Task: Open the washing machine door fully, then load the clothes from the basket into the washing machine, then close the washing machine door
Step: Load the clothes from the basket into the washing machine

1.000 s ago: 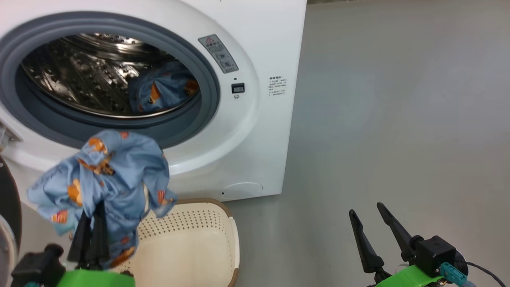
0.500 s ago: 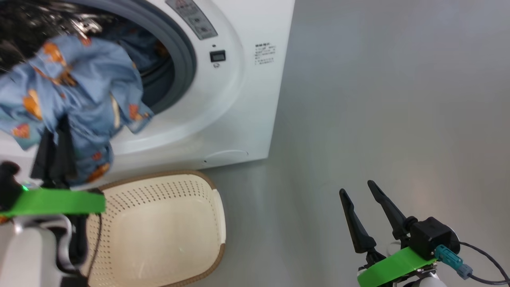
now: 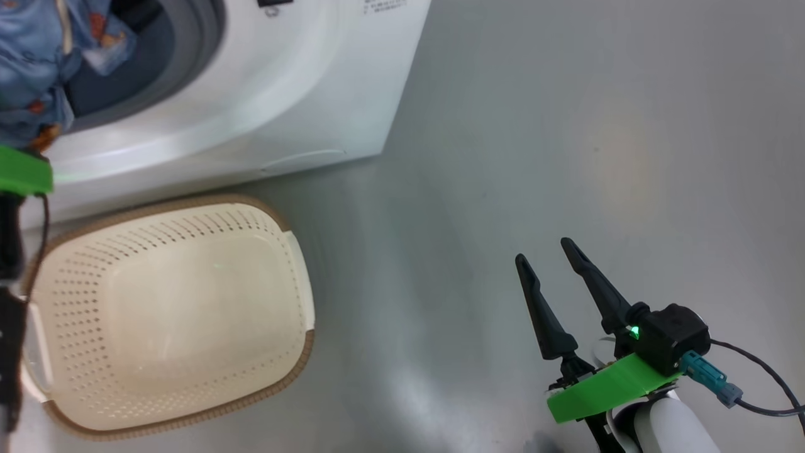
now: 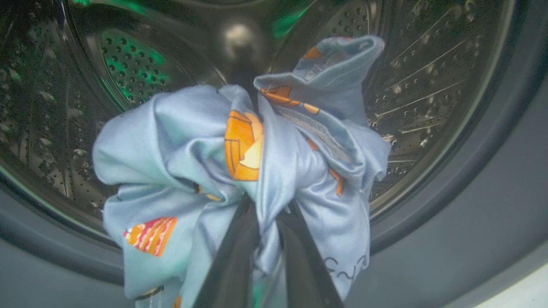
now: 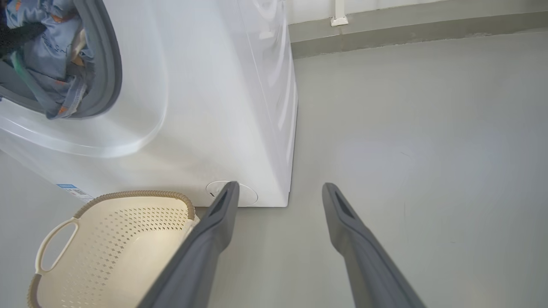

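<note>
My left gripper [image 4: 267, 209] is shut on a bundle of the light blue clothes [image 4: 192, 145] and holds it at the mouth of the steel drum [image 4: 428, 85], just inside the grey gasket [image 4: 471, 205]. In the head view the clothes [image 3: 31, 56] hang at the opening of the white washing machine [image 3: 302, 82], above the arm's green bracket [image 3: 22, 170]. The cream basket [image 3: 170, 308] stands on the floor in front of the machine, its inside showing bare plastic. My right gripper [image 3: 544, 251] hovers open over the floor to the right. The washing machine door is out of view.
Grey floor [image 3: 566, 126] stretches to the right of the machine. In the right wrist view the machine's lower front carries a round filter cap [image 5: 246, 194] and a blue label sticker [image 5: 70, 188], close behind the basket [image 5: 115, 239]. A wall base [image 5: 406, 30] runs behind.
The head camera has tilted down. My left gripper has carried the clothes from above the basket to the drum opening. The right gripper has stayed open.
</note>
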Controlling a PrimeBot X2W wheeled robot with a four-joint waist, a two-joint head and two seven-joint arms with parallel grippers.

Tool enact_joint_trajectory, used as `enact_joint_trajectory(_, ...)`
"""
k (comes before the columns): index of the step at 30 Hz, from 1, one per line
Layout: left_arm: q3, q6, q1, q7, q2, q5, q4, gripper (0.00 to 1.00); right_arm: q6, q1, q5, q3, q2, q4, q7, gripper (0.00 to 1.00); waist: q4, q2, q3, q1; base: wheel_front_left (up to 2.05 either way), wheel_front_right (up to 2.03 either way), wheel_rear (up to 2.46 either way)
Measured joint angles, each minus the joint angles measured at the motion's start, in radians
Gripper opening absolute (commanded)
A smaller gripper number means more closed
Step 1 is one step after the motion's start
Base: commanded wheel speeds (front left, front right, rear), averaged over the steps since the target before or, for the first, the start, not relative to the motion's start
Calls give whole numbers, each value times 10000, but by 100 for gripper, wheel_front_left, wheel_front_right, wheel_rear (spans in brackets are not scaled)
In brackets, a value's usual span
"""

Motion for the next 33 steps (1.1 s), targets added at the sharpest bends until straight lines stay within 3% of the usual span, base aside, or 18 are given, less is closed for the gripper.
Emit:
enact_joint_trajectory(7, -1030, 0, -1858, 934, 731, -579, 1494, 0, 0, -113, 130, 123, 0, 25, 0, 100, -245, 0, 646, 0, 0, 0, 0)
enact_joint_trajectory(13, -1687, 0, -3379, 1808, 884, -913, 2155, 0, 0, -177, 288, 291, 0, 35, 0, 100, -352, 0, 1110, 0, 0, 0, 0)
enact_joint_trajectory(19, -2109, 0, -4393, 2040, 918, -995, 2483, 0, 0, -461, 383, 585, 2, 44, 0, 100, -443, 0, 1593, 1, 0, 0, 0)
enact_joint_trajectory(23, -2359, 0, -4895, 1848, 928, -1057, 2550, 0, 0, -510, 453, 694, 0, 40, 0, 100, -530, 0, 1906, 0, 0, 0, 0)
enact_joint_trajectory(28, -2556, 0, -5454, 430, 1122, -863, 2385, 0, 0, -517, 663, 911, 2, 36, 0, 100, -691, 0, 2194, 0, 0, 0, 0)
enact_joint_trajectory(33, -2638, 0, -5840, 27, 1394, -711, 2140, 0, 0, -521, 731, 989, 2, 8, 0, 100, -866, 0, 2362, 0, 0, 0, 0)
